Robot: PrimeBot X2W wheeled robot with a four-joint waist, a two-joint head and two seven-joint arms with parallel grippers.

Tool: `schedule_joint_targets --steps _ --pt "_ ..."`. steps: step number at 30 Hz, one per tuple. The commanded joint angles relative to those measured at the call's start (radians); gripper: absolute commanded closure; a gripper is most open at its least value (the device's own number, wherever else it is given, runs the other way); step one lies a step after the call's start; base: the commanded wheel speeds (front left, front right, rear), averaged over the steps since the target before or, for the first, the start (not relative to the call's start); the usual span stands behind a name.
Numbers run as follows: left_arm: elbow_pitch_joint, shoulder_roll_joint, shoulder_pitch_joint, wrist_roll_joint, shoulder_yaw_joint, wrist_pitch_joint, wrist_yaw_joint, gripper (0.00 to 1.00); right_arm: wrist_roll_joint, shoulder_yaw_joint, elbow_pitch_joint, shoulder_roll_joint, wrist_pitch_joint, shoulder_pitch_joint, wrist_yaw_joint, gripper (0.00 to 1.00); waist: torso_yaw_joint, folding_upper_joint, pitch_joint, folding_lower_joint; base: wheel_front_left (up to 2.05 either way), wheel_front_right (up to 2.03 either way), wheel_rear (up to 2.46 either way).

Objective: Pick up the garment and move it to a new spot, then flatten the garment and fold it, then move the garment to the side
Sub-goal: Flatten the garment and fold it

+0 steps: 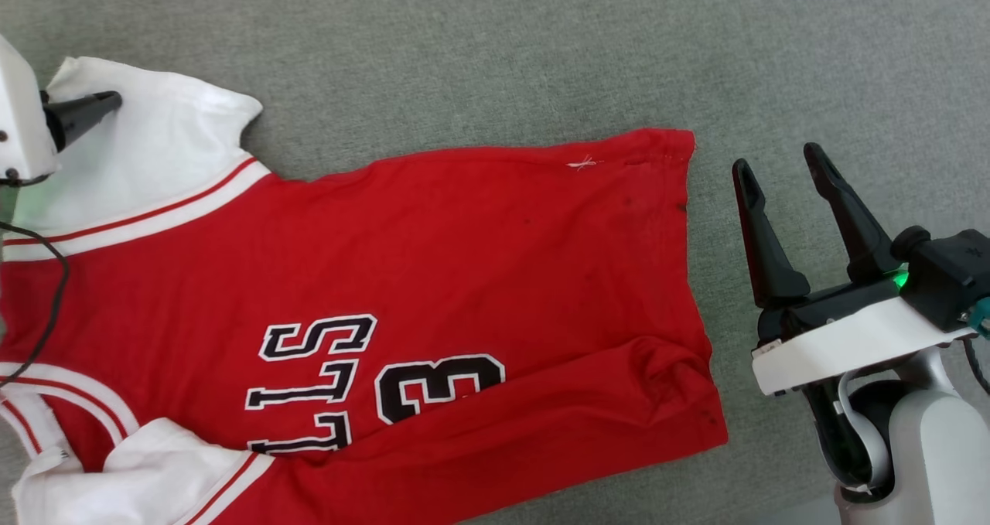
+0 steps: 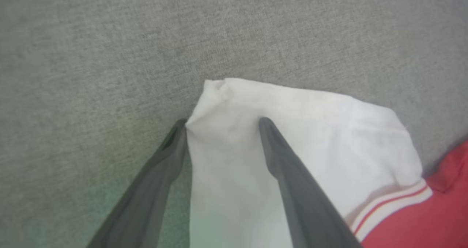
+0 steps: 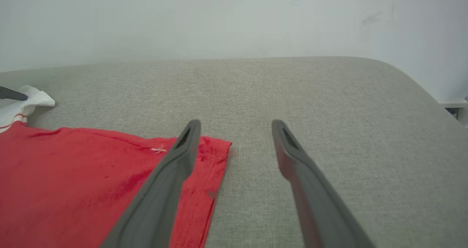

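Garment (image 1: 495,247) lettering "LLS", numeral "3"

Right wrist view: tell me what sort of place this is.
Probably an indoor room: a grey fabric-covered padded surface with a rounded edge, a plain pale wall behind it, and a red garment spread on top.

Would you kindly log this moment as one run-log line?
garment: lying on grey surface | left end effector: open, astride white sleeve | right end effector: open, beside hem
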Motion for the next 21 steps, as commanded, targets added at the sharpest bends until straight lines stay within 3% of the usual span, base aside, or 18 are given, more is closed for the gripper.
schedule_joint_targets --steps 1,4,5,6,7,15,21 --pt "0.011 -0.005 -0.004 -0.01 -0.007 0.008 0.001 0.0 0.005 0.0 0.003 0.003 -0.001 -0.013 0.0 0.0 -0.014 0.0 0.015 -0.0002 0.0 0.0 0.0" --pt "0.059 -0.037 0.039 -0.043 -0.012 0.038 0.006 0.0 0.011 -0.001 0.011 0.003 -0.003 -0.011 0.0 0.0 -0.025 0.0 0.024 -0.0002 0.0 0.0 0.0" --pt "0.075 -0.046 0.053 -0.056 -0.016 0.054 0.007 0.53 0.014 -0.003 0.013 0.003 -0.004 -0.009 0.0 0.0 -0.027 0.0 0.025 -0.0002 0.0 0.0 0.0" --pt "0.087 -0.054 0.064 -0.063 -0.019 0.063 0.007 0.94 0.016 -0.007 0.017 0.003 -0.001 -0.007 0.0 0.0 -0.028 0.0 0.026 -0.0002 0.0 0.0 0.0" --pt "0.096 -0.062 0.073 -0.074 -0.019 0.068 0.008 1.0 0.014 -0.009 0.02 0.003 0.002 -0.006 0.0 0.0 -0.029 0.0 0.026 -0.0002 0.0 0.0 0.0" --pt "0.132 -0.091 0.084 -0.083 -0.002 -0.014 0.001 1.0 0.055 -0.017 0.058 0.003 0.043 -0.015 0.0 0.0 -0.013 0.0 -0.01 -0.0002 0.0 0.0 0.0" --pt "0.128 -0.09 0.032 -0.045 -0.008 -0.088 -0.002 1.0 0.122 -0.05 0.155 -0.001 0.217 -0.08 0.0 0.0 0.027 0.0 -0.061 -0.0002 0.0 0.0 0.0"
